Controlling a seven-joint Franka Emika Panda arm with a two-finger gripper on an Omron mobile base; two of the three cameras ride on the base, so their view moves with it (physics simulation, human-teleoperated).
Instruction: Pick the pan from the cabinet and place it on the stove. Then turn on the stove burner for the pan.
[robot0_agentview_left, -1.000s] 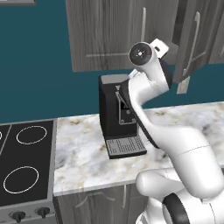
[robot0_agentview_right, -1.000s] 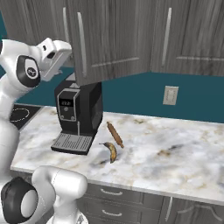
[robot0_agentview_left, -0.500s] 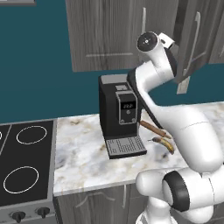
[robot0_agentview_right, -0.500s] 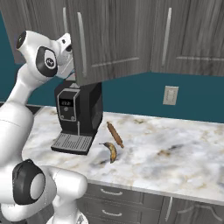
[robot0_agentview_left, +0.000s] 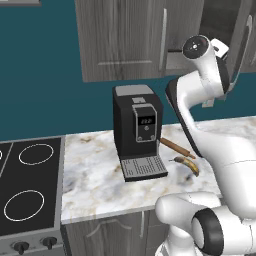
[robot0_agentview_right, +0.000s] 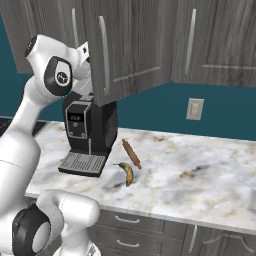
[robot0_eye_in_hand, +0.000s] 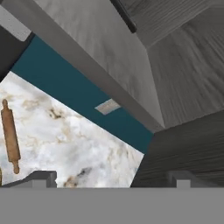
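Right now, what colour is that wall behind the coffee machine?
The wall is a dark teal; the left base view shows it best.

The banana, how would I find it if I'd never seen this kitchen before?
Start at the marble counter and find the black coffee machine standing on it. Just to the right of its drip tray, near the front edge, lies the banana. It is short, curved and yellow-brown, while the rolling pin beside it is straight, wooden and has small handles.
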